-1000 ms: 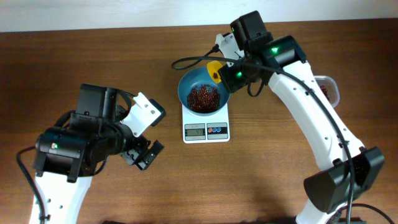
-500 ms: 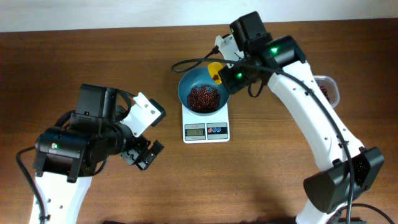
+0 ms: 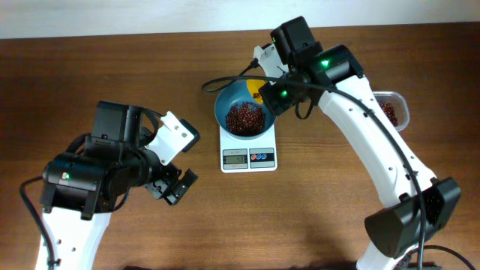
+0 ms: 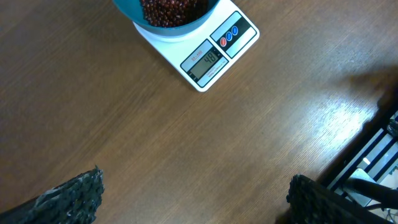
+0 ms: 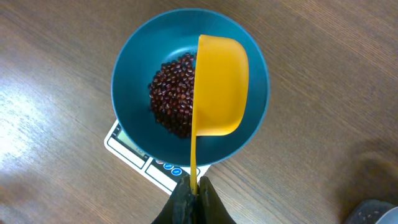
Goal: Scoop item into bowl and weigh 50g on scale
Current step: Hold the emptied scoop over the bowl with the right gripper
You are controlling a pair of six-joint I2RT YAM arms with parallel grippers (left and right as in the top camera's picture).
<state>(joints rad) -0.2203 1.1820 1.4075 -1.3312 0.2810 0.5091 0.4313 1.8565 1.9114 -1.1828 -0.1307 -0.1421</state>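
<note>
Worktop (image 3: 112,67): brown wood grain; it carries the scale, with the bowl of beans, and the clear tub.
Scale (image 3: 270,140): white and square, centre of the overhead view. The grey display (image 4: 205,62) is lit, but its digits are too small to read with certainty. The red and blue buttons (image 4: 229,36) sit side by side next to the display.
Bowl (image 3: 224,105): round and teal-blue, standing on the scale's platform. It is about as wide as the scale and covers the scale's upper part in the overhead view.
Beans (image 3: 244,118): small dark reddish-brown grains heaped in the bottom of the bowl. In the right wrist view the pile sits left of centre.
Scoop (image 5: 221,84): yellow with a thin handle. Its cup hangs over the right half of the bowl, turned on edge so its smooth outer side faces the wrist camera.
Right gripper (image 5: 193,193): closed tight, pinching the end of the scoop handle, at the bottom centre of the right wrist view.
Left gripper (image 3: 184,160): spread wide and holding nothing, above bare worktop in the lower left of the overhead view, well apart from the scale.
Clear tub (image 3: 397,109): at the right edge of the overhead view, partly hidden behind the right arm, with more beans visible inside.
</note>
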